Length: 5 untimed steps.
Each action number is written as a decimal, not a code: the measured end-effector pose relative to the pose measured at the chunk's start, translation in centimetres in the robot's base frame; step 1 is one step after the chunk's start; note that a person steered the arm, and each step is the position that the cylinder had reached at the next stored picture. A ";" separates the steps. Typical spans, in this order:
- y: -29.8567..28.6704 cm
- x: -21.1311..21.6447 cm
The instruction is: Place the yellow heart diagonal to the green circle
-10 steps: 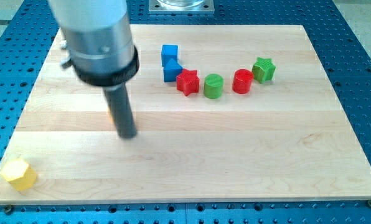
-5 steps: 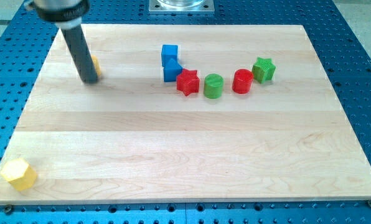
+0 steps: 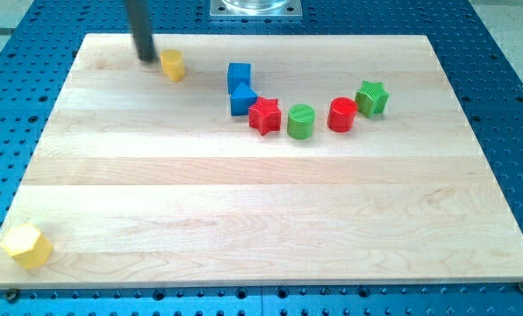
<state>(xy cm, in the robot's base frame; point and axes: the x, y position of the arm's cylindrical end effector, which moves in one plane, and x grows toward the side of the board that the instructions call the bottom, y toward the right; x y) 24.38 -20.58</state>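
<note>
My tip (image 3: 146, 59) sits at the far left of the worktop (image 3: 244, 219), just left of the yellow heart (image 3: 173, 65), near it but with a sliver of wood showing between. No claw on this rig, only the bare rod, so there is nothing to read as apart or together.

Yellow heart: far left area, well apart from the row of blocks. To its right, two blue blocks (image 3: 240, 88) stacked near-to-far and touching, then a red star (image 3: 265, 115), the green circle (image 3: 301, 121), a red cylinder (image 3: 341, 114) and a green star (image 3: 372, 97), curving across the middle right. A second yellow block (image 3: 26, 245), six-sided by the look of it, sits at the near left corner, not involved.

Judgement: step in hand is the push to the right. The far side of the green circle looks open between the blue blocks and the red cylinder, so the far-left or far-right diagonal seems reachable. Push through the heart's centre line to keep it from spinning off; steer far of the blue blocks; slow before the red star so the row is not disturbed.
</note>
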 end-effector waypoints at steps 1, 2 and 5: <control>1.0 2.4; 1.9 3.5; 15.3 2.1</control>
<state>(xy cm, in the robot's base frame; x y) 26.53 -5.26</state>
